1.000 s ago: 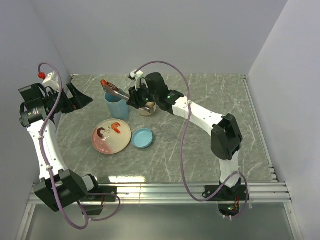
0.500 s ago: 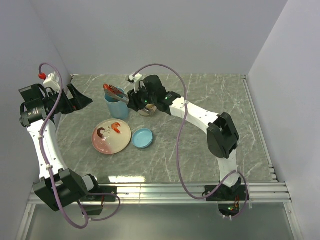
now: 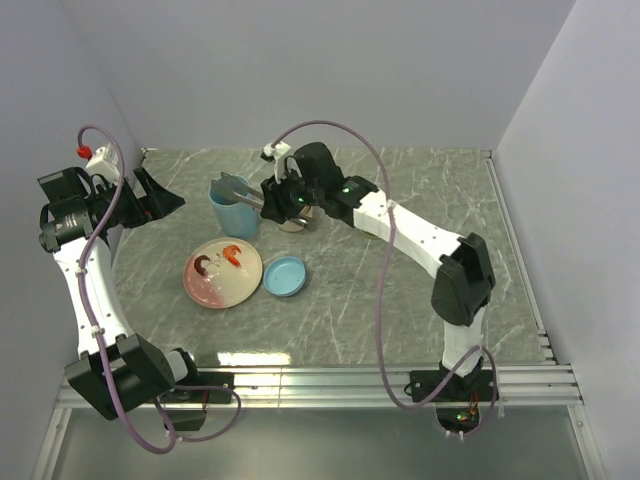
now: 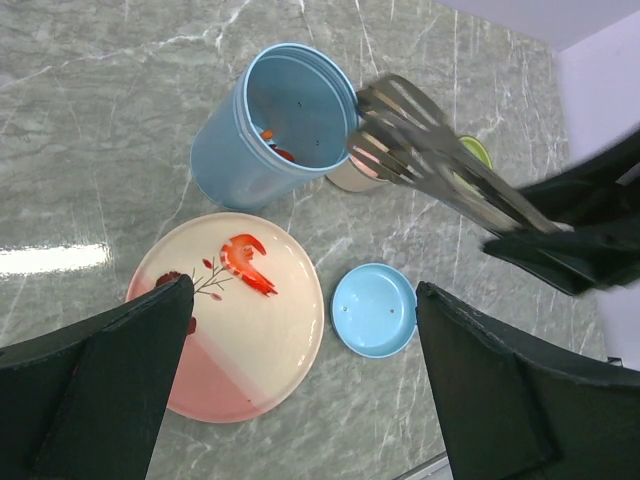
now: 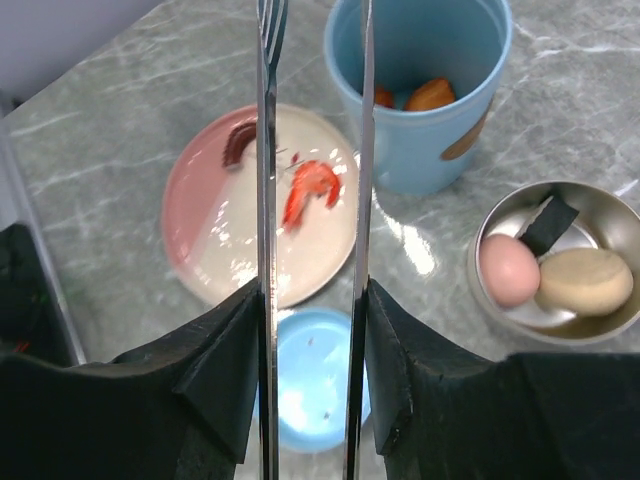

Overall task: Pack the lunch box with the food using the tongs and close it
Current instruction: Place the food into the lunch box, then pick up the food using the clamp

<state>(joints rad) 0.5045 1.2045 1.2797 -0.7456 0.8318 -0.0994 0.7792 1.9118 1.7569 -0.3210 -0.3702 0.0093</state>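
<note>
My right gripper [image 3: 272,196] [image 5: 312,300] is shut on the silver tongs [image 3: 236,187] [image 5: 265,150], one finger pressing each arm. The tong tips stand apart with nothing between them, over the rim of the tall blue lunch box [image 3: 232,210] [image 4: 268,128]. Orange food pieces [image 5: 432,95] lie inside the box. A red shrimp [image 5: 310,190] [image 4: 250,266] and a dark piece [image 5: 240,140] remain on the pink-and-cream plate [image 3: 218,286]. The box's round blue lid [image 3: 285,276] lies beside the plate. My left gripper [image 3: 152,200] [image 4: 300,380] hangs open, high at the left.
A steel bowl [image 5: 600,215] right of the lunch box holds a pink egg [image 5: 508,268], a beige egg [image 5: 585,280] and a black piece [image 5: 550,225]; in the top view my right wrist hides most of it. Walls close the table at back and sides.
The tongs carried an orange-red piece above the lunch box; now their tips are empty and lower at its rim. My left arm has not moved.
</note>
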